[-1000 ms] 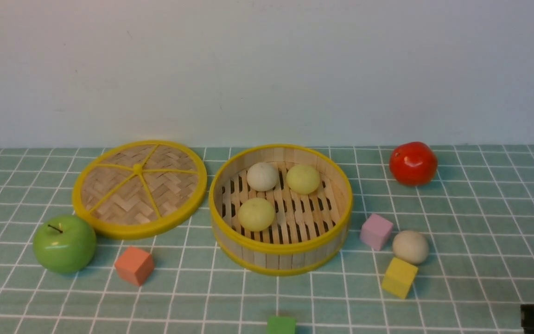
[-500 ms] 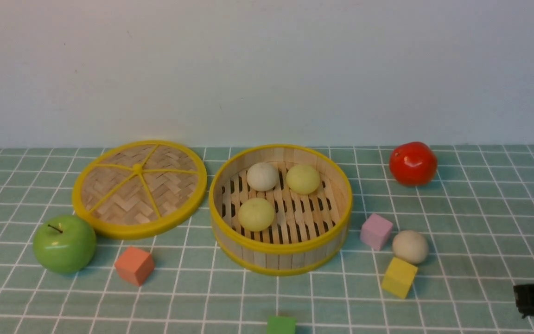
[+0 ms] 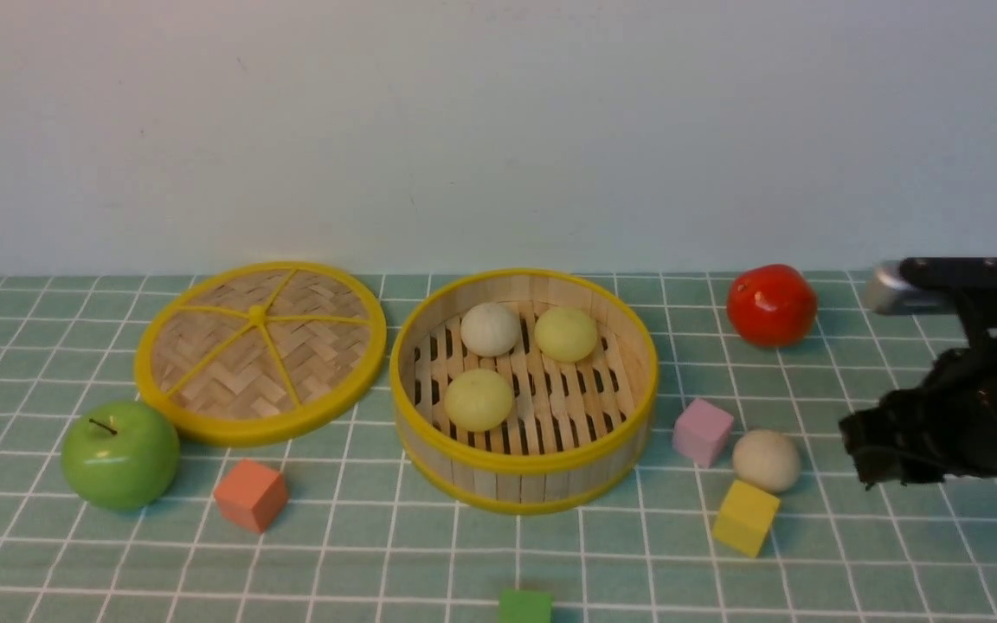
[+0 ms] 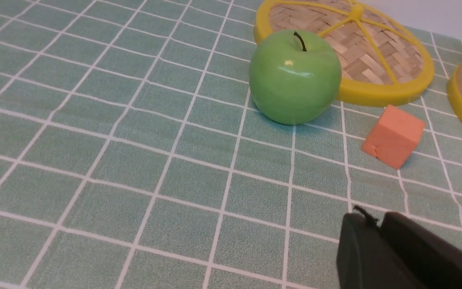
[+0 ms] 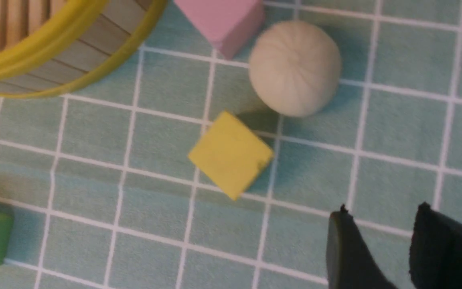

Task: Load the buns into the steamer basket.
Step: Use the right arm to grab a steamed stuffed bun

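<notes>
The steamer basket (image 3: 523,472) stands mid-table and holds three buns: an off-white one (image 3: 489,329), a yellow-green one (image 3: 565,333) and another yellow-green one (image 3: 479,399). A fourth, beige bun (image 3: 765,460) lies on the cloth right of the basket; it also shows in the right wrist view (image 5: 294,68). My right gripper (image 3: 866,450) hovers just right of that bun, open and empty; its fingertips are apart in the right wrist view (image 5: 383,214). My left gripper (image 4: 375,218) is shut and empty, out of the front view.
The woven lid (image 3: 260,350) lies left of the basket. A green apple (image 3: 120,453) and orange cube (image 3: 249,494) sit front left. A red tomato (image 3: 771,305) is back right. Pink cube and yellow cube lie near the loose bun; green cube lies in front of the basket.
My right arm has come in from the lower right corner, up and leftward, and now hangs close beside the loose beige bun. Nothing else has moved.
</notes>
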You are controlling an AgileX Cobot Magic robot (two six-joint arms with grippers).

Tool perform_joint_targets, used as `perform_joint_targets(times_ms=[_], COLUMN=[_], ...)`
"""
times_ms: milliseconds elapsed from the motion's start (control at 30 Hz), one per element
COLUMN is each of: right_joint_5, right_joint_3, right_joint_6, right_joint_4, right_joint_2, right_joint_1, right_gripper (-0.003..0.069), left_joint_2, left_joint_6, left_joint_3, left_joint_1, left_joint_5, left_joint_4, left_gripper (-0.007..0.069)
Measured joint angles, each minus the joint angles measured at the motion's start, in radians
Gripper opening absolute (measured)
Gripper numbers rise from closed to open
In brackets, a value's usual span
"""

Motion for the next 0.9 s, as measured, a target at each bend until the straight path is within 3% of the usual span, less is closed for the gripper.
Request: perform_joint_targets(times_ms=[100,367,900], right_joint_5=[0.006,0.015,-0.032], right_joint_3=[-0.106,-0.267,-0.296], right_joint_6=[0.013,0.049,0.049], right_joint_4=[-0.025,-0.045,-0.060], right_joint_2=[0.118,0.321,0.428], right_joint_1=[0.051,0.062,0.062], right_gripper=[0.0239,0.0239,0.0239], left_joint_2=[0.000,0.000,0.000], left_joint_6=[0.000,0.000,0.000], left_joint_3=[0.000,0.000,0.000], left_joint_1=[0.000,0.000,0.000], left_joint_5=[0.000,0.000,-0.001], left_joint_4=[0.000,0.000,0.000], left_gripper=[0.0068,0.0075,0.0083])
